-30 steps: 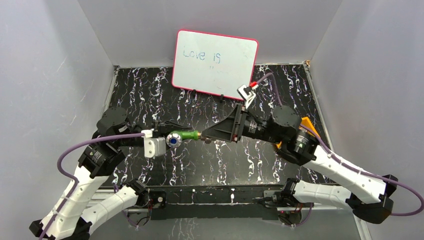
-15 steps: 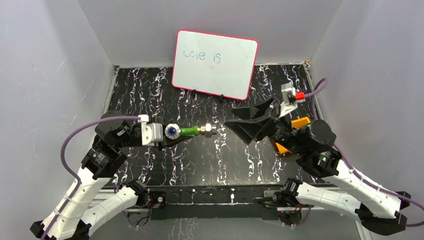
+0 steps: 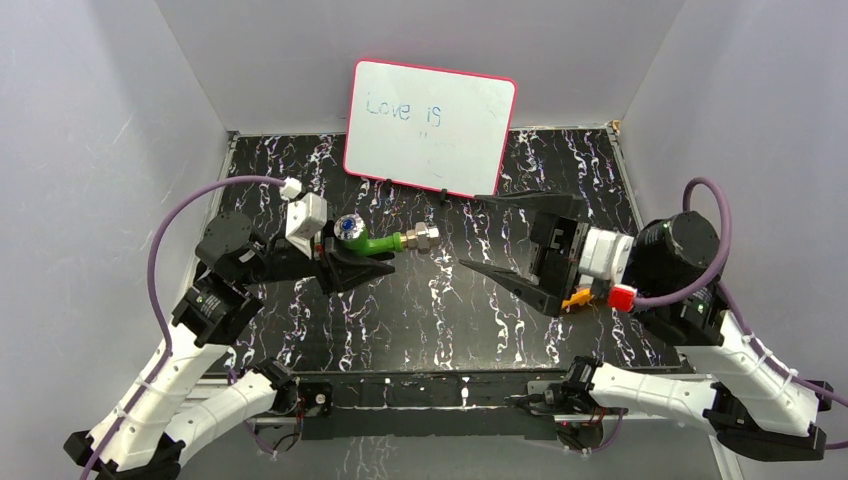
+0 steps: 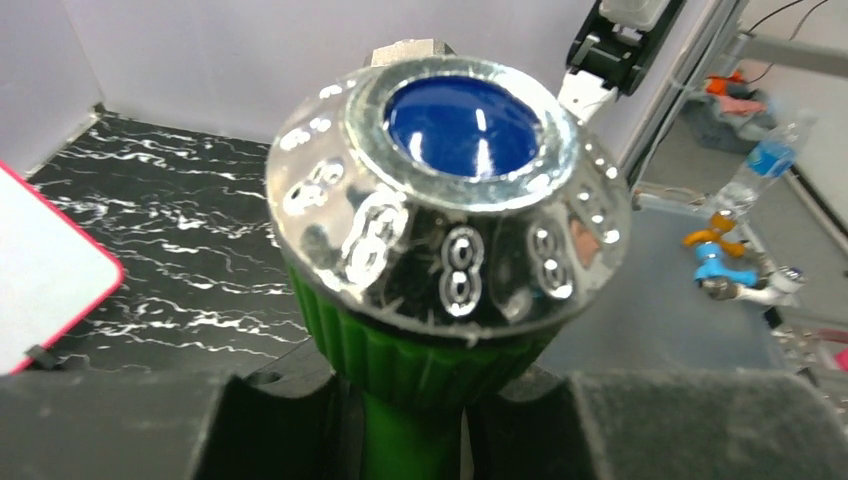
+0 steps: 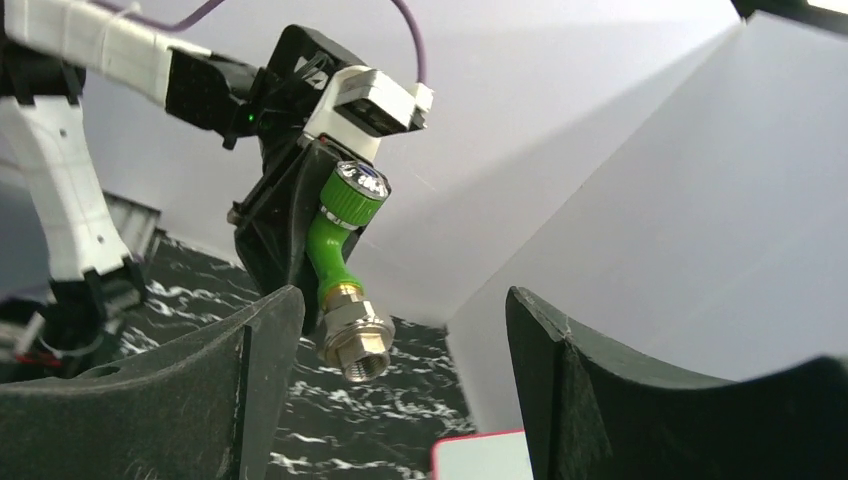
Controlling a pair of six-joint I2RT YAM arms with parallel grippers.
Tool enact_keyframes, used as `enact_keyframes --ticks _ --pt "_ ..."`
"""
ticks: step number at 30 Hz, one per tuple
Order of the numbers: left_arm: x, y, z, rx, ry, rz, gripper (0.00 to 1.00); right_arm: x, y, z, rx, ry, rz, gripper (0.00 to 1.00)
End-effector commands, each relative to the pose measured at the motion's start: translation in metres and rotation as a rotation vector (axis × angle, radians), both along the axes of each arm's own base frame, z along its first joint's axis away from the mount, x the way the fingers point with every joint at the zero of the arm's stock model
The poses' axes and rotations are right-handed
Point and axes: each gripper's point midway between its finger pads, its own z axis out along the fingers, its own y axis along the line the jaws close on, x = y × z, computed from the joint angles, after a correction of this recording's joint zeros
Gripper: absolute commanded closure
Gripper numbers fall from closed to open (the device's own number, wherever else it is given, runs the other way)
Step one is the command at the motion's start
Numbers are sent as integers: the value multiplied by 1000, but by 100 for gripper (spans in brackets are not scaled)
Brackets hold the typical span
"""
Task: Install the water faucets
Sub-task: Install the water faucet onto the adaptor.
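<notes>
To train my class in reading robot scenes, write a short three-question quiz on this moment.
1. True or false: the right gripper is shut on the green tap.
2. Which holds the tap? A) left gripper B) right gripper C) neither
3. Fill in: the tap's silver fitting points toward the ____ gripper.
Key: 1 false; 2 A; 3 right.

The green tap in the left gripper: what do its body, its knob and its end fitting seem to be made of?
Body of the green tap: probably plastic, with an even colour and a soft sheen. Knob: mirror-bright silver with a glossy blue cap; it could be chromed plastic or metal, I cannot tell which. End fitting: apparently metal, silvery, a hexagonal nut with its inner thread visible.
</notes>
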Motion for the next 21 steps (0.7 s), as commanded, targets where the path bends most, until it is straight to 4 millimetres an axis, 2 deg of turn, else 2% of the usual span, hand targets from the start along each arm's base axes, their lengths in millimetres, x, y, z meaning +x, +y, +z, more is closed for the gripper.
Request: enact_keyframes --ticks 1,8,21 --pt "-21 4 54 -126 -13 -59 100 -5 12 -12 -155 -250 31 17" --pt "-30 3 62 -143 57 -109 100 0 25 -19 -226 -339 46 17" --pt "-36 0 56 -122 107 -161 100 2 39 -16 -196 -417 66 19"
